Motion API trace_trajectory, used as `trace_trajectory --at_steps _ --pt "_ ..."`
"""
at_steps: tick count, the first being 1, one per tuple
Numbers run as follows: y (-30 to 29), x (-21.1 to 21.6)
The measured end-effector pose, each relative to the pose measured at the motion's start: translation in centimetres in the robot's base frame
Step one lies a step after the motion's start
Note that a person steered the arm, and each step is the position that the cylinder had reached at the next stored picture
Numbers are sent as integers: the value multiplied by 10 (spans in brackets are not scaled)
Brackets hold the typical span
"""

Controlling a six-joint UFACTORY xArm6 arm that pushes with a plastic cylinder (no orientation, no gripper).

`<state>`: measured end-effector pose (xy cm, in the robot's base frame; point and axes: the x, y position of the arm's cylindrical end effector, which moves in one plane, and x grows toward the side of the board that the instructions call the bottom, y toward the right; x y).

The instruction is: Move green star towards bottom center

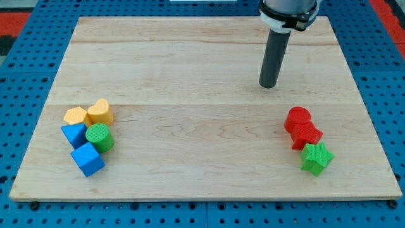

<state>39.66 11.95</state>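
The green star (316,158) lies near the board's bottom right, touching a red star-like block (307,135) just above it. A red cylinder (297,119) sits above that, touching it. My tip (268,85) rests on the board in the upper right part, well above and to the left of the green star, clear of all blocks.
A cluster sits at the view's lower left: a yellow hexagon-like block (76,115), a yellow heart (100,111), a blue block (74,134), a green cylinder (99,137) and a blue cube (87,159). The wooden board (202,145) lies on a blue pegboard.
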Motion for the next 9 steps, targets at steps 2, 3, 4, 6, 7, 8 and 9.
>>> trace_trajectory --at_steps 2,3,4,6,7,8,9 --pt "0 2" --pt "0 2" --pt "38 11" --pt "213 48" --pt "225 67" --pt "225 84" --pt "223 84"
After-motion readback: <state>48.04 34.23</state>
